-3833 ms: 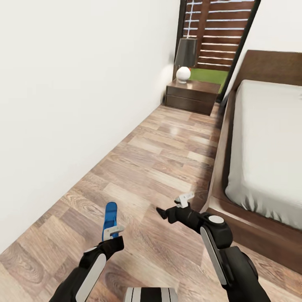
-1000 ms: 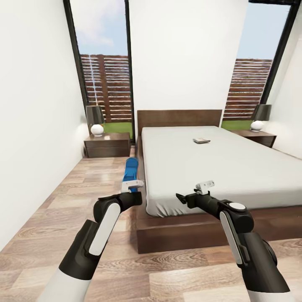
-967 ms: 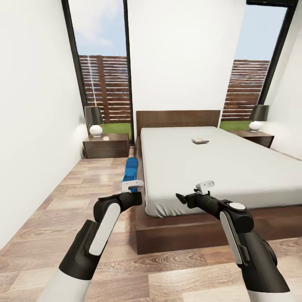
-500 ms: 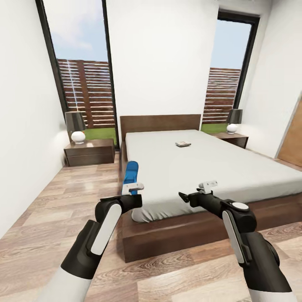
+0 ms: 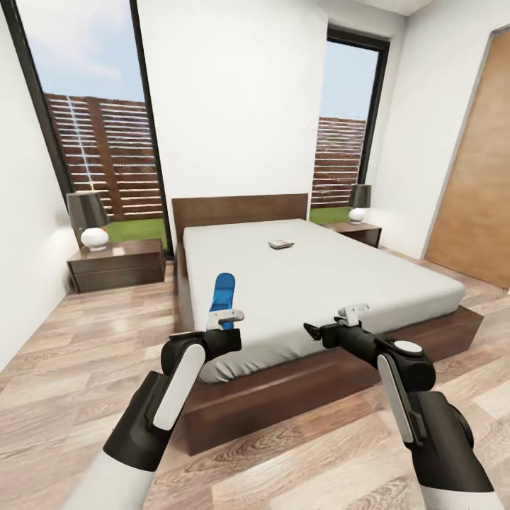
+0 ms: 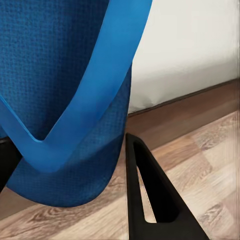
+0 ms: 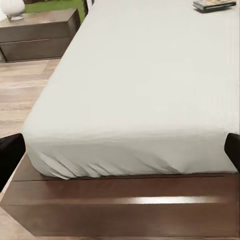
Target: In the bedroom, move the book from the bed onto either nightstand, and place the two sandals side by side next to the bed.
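Observation:
My left gripper (image 5: 225,320) is shut on one bright blue sandal (image 5: 222,292), which sticks up above it in front of the bed's foot. Up close, the sandal (image 6: 65,100) rests against a black finger (image 6: 150,195). The bed (image 5: 297,283) has a pale mattress and a dark wooden frame. The small dark book (image 5: 281,244) lies on the mattress near the headboard and shows again as the book (image 7: 214,4) at the far end of the mattress (image 7: 140,80). My right gripper (image 5: 330,323) hovers open and empty over the bed's foot edge. A nightstand (image 5: 117,263) stands left of the bed, another nightstand (image 5: 354,232) right of it.
Each nightstand carries a dark-shaded lamp (image 5: 88,219). Tall windows flank the headboard wall. A wooden door (image 5: 474,177) is at the right. Wood-plank floor (image 5: 71,354) runs along both sides of the bed and in front of its frame.
The camera has swung from the bed's left side toward its foot, bringing the door and right nightstand into view. Both arms keep their pose; the sandal stays in the left gripper.

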Robot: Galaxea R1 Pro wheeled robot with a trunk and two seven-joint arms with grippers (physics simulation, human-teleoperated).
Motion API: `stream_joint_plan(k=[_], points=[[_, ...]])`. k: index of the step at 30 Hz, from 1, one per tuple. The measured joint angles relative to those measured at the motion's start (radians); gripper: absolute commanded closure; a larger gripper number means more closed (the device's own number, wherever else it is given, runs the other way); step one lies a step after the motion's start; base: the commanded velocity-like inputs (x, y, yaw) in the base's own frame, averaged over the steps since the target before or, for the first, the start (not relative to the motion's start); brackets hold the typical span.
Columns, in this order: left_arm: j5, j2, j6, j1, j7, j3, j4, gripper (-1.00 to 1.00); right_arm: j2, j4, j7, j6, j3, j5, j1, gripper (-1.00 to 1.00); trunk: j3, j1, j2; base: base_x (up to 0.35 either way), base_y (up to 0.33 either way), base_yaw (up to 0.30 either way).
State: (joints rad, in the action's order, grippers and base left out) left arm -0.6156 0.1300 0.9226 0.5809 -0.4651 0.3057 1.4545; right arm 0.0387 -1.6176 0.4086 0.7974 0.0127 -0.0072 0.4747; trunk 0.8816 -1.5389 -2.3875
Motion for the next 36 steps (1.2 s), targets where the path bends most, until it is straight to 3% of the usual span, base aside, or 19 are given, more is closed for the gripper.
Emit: stream_joint_plan(k=[9,14,26,32,36], points=[[-0.005,0.0,-0.002,0.001,-0.001,0.0,-0.052,1.0,-0.003,0.001,-0.002,0.011,0.028,0.001,0.014,-1.0,0.0,0.0,0.0,0.146,-0.056,-0.267],[-0.005,0.0,-0.005,0.002,-0.001,0.0,-0.074,1.0,-0.002,0.001,-0.006,0.055,0.035,0.002,0.025,-1.0,0.002,0.001,0.0,0.285,-0.114,-0.251],[-0.006,0.002,-0.007,0.004,-0.001,0.001,-0.109,1.0,0.001,0.003,-0.008,0.169,0.12,0.008,0.064,-1.0,0.016,0.0,0.0,0.27,-0.089,-0.162],[-0.012,0.004,-0.019,0.005,-0.001,0.047,-0.102,1.0,0.001,0.002,-0.007,0.184,0.134,0.007,0.067,-1.0,0.018,0.008,0.014,0.047,-0.014,-0.084],[-0.007,0.006,-0.023,0.007,-0.002,0.056,-0.104,1.0,-0.001,0.002,-0.004,0.184,0.135,0.006,0.067,-1.0,0.013,0.015,0.028,0.009,-0.003,-0.019]])
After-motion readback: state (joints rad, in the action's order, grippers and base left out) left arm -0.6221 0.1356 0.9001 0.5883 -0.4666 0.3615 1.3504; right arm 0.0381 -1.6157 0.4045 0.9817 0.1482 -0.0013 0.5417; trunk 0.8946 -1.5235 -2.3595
